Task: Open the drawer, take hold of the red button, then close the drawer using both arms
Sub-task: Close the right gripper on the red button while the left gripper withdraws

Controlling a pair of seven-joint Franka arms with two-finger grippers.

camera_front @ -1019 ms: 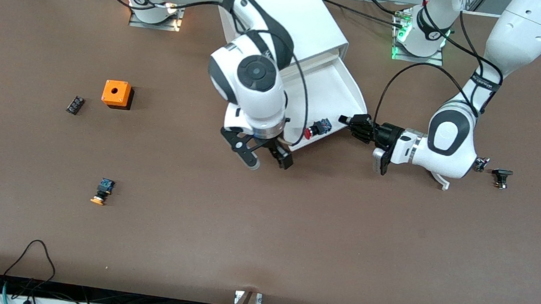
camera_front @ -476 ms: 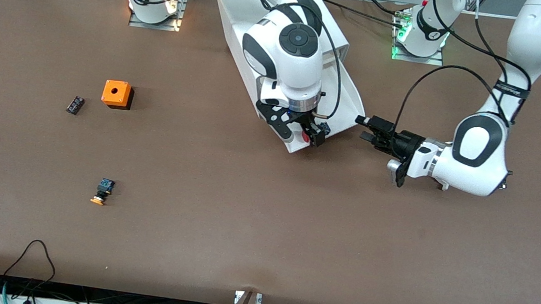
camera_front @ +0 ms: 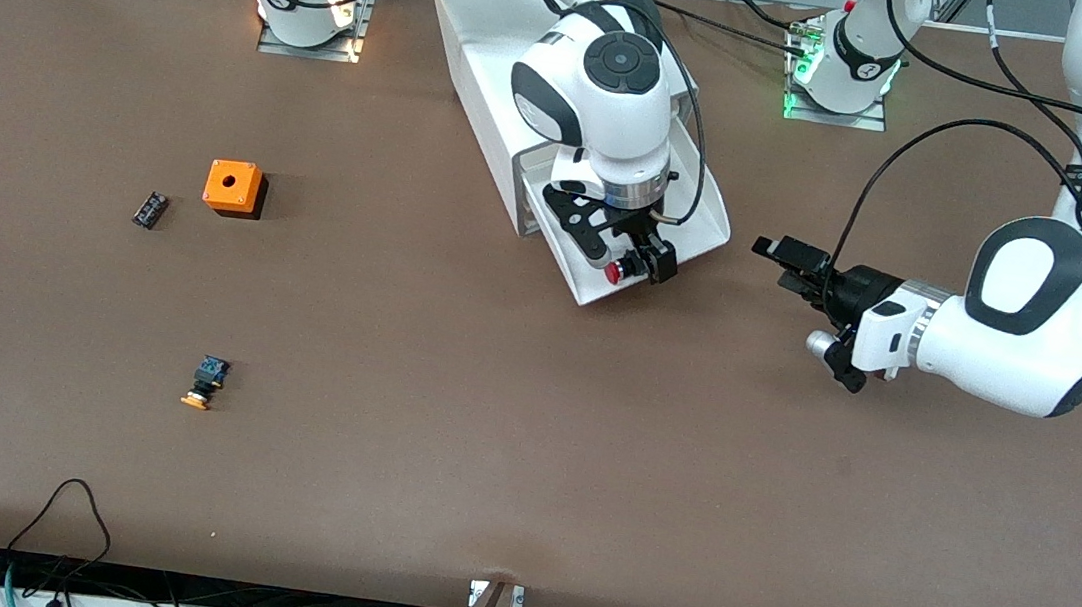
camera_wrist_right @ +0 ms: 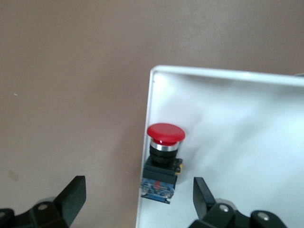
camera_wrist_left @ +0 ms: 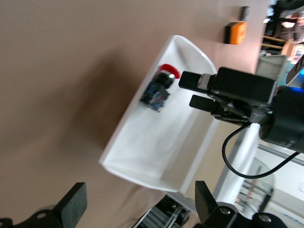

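Brown matte surface carries a white cabinet near the arms' bases, with one drawer pulled well out toward the front camera, so its contents lie exposed from above. The button lies on its side in the drawer, against the front wall near a corner, red cap pointing along that wall. The right hand hangs directly over it, fingers spread wide to either side of the body and not yet touching it, which looks like the line-up for a downward grasp. The left hand sits over bare surface just beside the drawer's front corner toward the left arm's end, fingers wide apart and holding nothing, probably kept close for the closing push. Compared with half a second ago, the right hand has settled more squarely above the button, and the left hand has backed away from the drawer's edge. The orange box and orange-capped button lie unmoved, well apart toward the right arm's end.
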